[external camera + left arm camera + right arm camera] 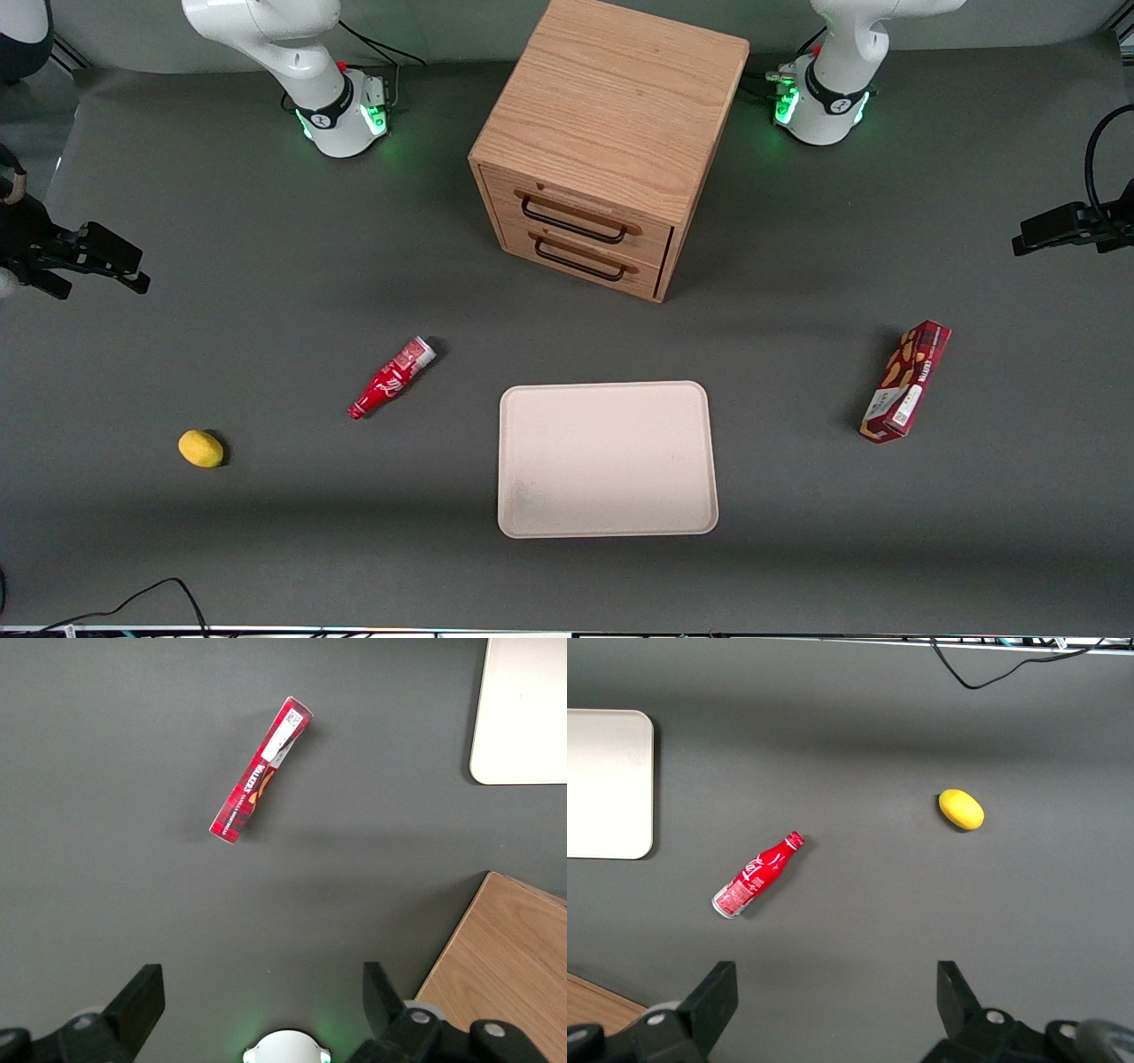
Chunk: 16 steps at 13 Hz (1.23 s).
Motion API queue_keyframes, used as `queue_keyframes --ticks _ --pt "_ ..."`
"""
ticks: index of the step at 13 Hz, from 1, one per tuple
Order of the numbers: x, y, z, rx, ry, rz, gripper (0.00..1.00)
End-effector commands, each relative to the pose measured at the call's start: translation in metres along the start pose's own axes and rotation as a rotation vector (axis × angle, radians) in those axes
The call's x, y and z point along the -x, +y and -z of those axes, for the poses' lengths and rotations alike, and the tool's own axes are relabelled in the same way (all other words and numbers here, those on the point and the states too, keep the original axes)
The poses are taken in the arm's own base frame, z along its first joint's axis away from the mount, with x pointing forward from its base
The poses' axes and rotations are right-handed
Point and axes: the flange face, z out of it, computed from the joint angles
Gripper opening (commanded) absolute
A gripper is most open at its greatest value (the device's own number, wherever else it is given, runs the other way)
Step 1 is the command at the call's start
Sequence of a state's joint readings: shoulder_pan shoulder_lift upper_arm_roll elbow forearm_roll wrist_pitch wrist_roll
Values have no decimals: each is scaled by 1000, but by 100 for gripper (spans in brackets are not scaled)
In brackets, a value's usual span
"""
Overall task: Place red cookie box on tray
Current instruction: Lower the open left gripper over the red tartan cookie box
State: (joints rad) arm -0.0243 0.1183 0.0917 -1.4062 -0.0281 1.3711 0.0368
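Note:
The red cookie box point(905, 381) lies flat on the dark table toward the working arm's end, well apart from the cream tray point(607, 459). Its white label end points toward the front camera. In the left wrist view the red cookie box point(261, 771) lies slanted on bare table, with a corner of the tray point(523, 718) beside it. My left gripper point(263, 992) hangs high above the table, open, with nothing between its black fingers point(142, 1001). In the front view the gripper point(1032, 232) sits farther from the camera than the box.
A wooden two-drawer cabinet point(611, 142) stands mid-table, farther from the front camera than the tray. Toward the parked arm's end lie a red bottle point(392, 377) and a yellow lemon point(201, 448). A black cable point(133, 602) runs along the near table edge.

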Motion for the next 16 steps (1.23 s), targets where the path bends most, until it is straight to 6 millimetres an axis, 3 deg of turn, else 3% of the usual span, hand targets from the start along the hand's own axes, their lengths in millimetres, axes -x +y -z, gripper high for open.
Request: queue_keyframes --ticks 1,4,7,11,16 --pt "7 2 6 -1 4 -15 100" --pt "7 5 9 -5 10 2 100" --pt "1 20 -7 -64 -3 -32 100" --pt "-13 39 -74 -113 52 -116 100" --pt "-41 34 -149 -115 96 -204 100"
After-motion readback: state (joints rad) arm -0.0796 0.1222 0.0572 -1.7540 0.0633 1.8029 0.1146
